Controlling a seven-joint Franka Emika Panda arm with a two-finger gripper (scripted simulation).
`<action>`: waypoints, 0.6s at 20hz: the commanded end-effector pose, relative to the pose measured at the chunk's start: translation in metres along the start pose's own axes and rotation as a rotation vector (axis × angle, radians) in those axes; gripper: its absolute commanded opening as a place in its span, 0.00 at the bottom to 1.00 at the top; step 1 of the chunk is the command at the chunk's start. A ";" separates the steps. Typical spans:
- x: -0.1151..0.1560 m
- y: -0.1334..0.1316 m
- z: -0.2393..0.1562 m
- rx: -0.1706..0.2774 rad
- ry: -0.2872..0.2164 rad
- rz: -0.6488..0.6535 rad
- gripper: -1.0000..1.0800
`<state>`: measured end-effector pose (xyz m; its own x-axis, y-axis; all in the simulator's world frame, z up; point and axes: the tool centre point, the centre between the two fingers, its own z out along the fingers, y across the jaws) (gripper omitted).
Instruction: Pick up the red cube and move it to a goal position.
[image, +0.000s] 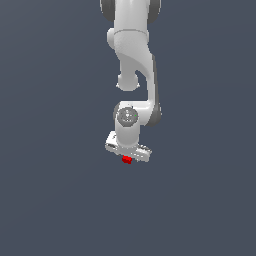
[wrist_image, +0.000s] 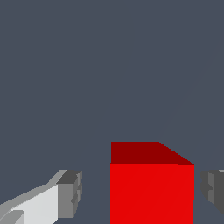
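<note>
So in the wrist view, going left to right: there's one grey-tipped finger (wrist_image: 70, 194) on a white base, then a gap of plain grey-blue desk (wrist_image: 109, 65), then the red cube (wrist_image: 151, 192), then a thin sliver of gap, then the other grey pad at the far edge. The cube sits between the fingers but isn't touching either one as far as I can see, closer to the right-hand pad than the other. So the fingers are spread wide, holding nothing.

In the exterior view the white arm (image: 132, 55) comes down from the top, the gripper (image: 127, 156) points down, and the red cube (image: 127, 160) peeks out right under the white hand, roughly mid-frame.
</note>
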<state>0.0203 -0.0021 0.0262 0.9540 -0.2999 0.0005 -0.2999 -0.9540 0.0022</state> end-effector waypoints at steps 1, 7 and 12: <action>0.001 -0.001 0.006 0.001 0.000 0.013 0.96; 0.002 -0.001 0.006 0.002 0.000 0.014 0.00; 0.002 -0.001 0.006 0.002 0.000 0.014 0.00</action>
<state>0.0220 -0.0016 0.0197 0.9497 -0.3131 -0.0004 -0.3131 -0.9497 0.0002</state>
